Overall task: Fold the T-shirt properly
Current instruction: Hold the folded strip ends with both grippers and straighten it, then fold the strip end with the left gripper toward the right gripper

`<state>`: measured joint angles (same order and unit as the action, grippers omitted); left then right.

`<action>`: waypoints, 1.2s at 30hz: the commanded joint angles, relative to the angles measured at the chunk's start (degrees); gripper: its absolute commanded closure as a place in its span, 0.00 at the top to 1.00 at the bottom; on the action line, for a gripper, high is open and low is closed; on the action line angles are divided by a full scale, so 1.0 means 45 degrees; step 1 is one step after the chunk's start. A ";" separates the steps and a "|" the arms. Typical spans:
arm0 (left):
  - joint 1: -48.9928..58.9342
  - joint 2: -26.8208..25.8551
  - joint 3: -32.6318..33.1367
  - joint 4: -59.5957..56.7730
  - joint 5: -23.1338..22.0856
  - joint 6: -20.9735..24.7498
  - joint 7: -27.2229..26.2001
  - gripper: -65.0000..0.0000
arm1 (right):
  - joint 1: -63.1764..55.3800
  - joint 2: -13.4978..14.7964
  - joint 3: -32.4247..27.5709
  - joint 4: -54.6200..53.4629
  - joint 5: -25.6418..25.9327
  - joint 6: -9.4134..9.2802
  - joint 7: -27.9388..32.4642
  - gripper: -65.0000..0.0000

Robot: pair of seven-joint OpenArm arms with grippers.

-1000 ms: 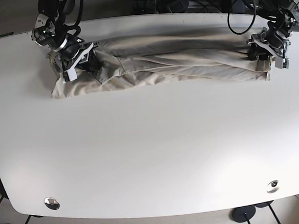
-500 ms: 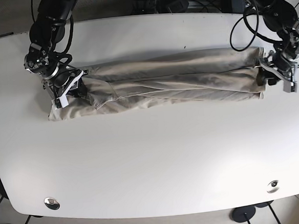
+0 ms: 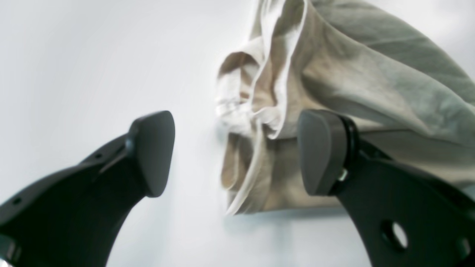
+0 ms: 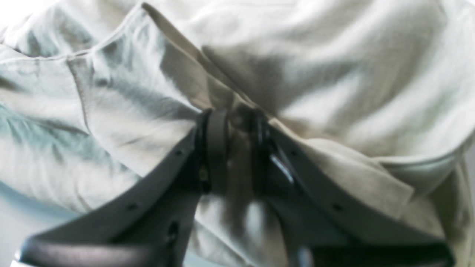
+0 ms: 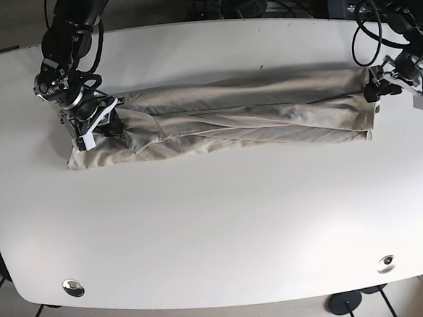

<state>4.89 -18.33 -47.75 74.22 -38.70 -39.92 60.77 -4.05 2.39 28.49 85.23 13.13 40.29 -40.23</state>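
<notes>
Lying on white table (image 5: pixel 216 223), T-shirt (image 5: pixel 238 117); right gripper (image 4: pixel 233 148) pinching it, left gripper (image 3: pixel 237 155) wide apart.

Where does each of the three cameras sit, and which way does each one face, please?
Base: high above, looking down on the white table, the T-shirt and both arms.
Left wrist: on the arm at the base view's right, looking past the open left gripper at the shirt's edge.
Right wrist: on the arm at the base view's left, looking along the right gripper, shut on cloth.
All three views share the T-shirt.
</notes>
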 commanded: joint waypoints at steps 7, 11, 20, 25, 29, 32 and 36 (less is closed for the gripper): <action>-0.0119 -0.0235 0.1848 -0.0912 -0.0299 -0.0017 -0.1070 0.72 | 0.0090 0.0084 0.0028 0.0195 -0.0094 -0.0065 -0.0096 0.15; -0.0119 -0.0196 0.1868 -0.0893 -0.0338 -0.0017 -0.1129 0.20 | 0.0090 0.0084 0.0047 0.0195 -0.0094 -0.0065 -0.0076 0.15; 0.0858 0.0195 0.4349 0.6511 -0.0260 -0.0017 -0.1051 0.03 | 0.0090 0.0084 0.0047 0.0176 -0.0094 -0.0065 -0.0076 0.15; 0.0819 0.1211 0.6791 0.7566 -0.0280 0.0110 -0.1051 0.02 | 0.0090 0.0084 0.0106 0.0176 -0.0094 -0.0065 -0.0076 0.15; 0.0409 0.2227 0.8940 0.7234 -0.0260 0.1301 -0.1168 0.02 | 0.0090 0.0084 0.0106 0.0195 -0.0094 -0.0065 -0.0076 0.15; 0.0155 0.2520 0.9643 0.6355 -0.0260 0.1692 -0.1715 0.02 | 0.0090 0.0084 0.0106 0.0195 -0.0094 -0.0065 -0.0076 0.15; -0.0255 0.2520 1.0679 0.5515 -0.0280 0.2005 -0.2438 0.02 | 0.0090 0.0084 0.0106 0.0195 -0.0094 -0.0065 -0.0076 0.15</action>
<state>4.89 -6.96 0.69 97.93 -38.00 -30.57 52.07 -3.99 2.39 28.84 85.23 13.06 40.25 -40.29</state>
